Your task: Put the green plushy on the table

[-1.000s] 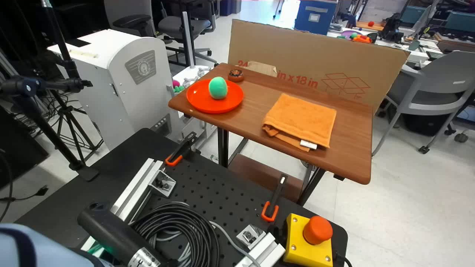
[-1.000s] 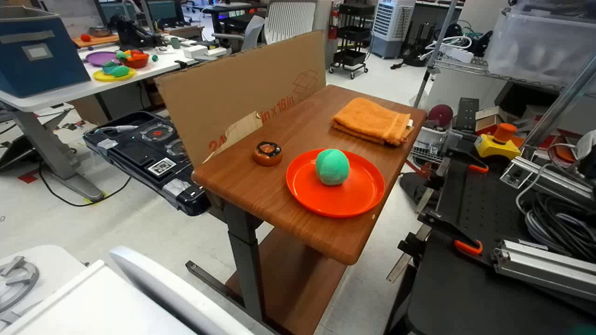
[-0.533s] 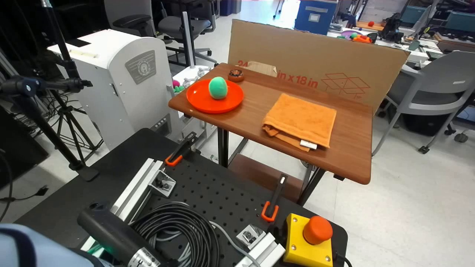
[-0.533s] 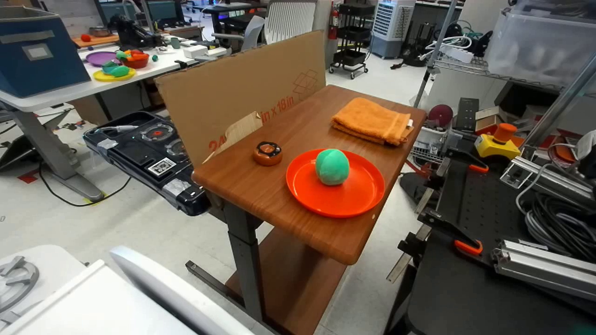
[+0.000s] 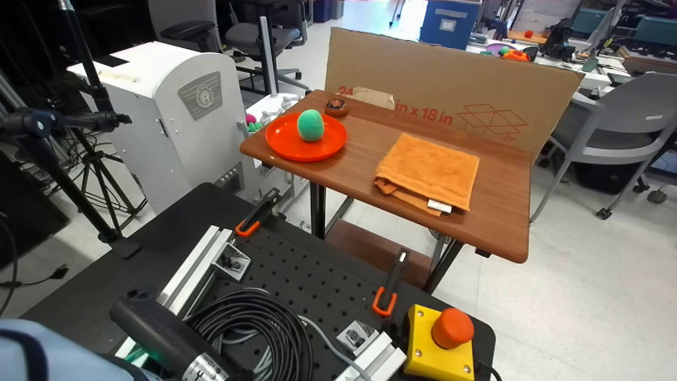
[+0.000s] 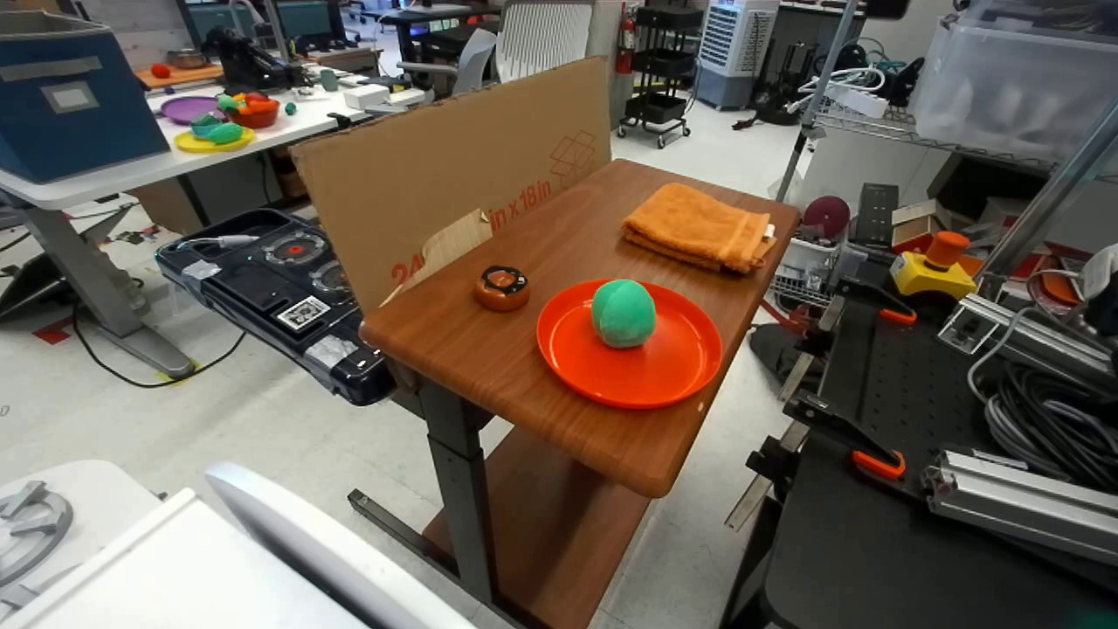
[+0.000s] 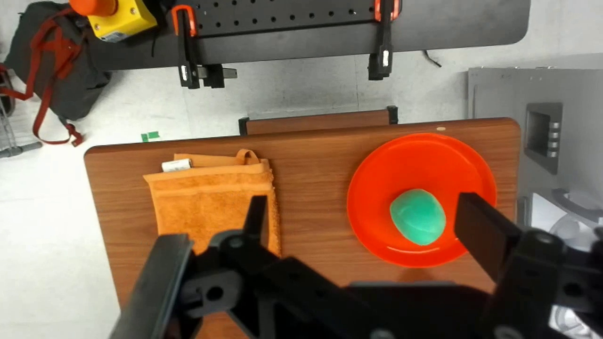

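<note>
The green plushy, a small teal-green ball, rests on a shallow orange-red plate in both exterior views (image 5: pixel 310 125) (image 6: pixel 623 313) and the wrist view (image 7: pixel 418 216). The plate (image 5: pixel 283 140) (image 6: pixel 668 376) (image 7: pixel 386 165) stands on the brown wooden table (image 5: pixel 365 143) (image 6: pixel 546 262) (image 7: pixel 311 207) near one end. In the wrist view my gripper (image 7: pixel 363 197) is open and empty, above the table. Its right finger overlaps the plate's edge, its left finger overlaps the cloth, and the plushy appears between them, closer to the right one. The fingers do not show in the exterior views.
An orange folded cloth (image 5: pixel 428 172) (image 7: pixel 207 197) lies on the table. A small brown ring-shaped object (image 5: pixel 336 108) (image 6: pixel 502 288) sits near the plate. A cardboard sheet (image 5: pixel 449 79) stands along the far edge. A black perforated board (image 5: pixel 296 264) with clamps and cables faces the near edge.
A small dark shape has come in at the top edge of an exterior view; I cannot tell what it is. The plushy, plate and cloth have not moved.
</note>
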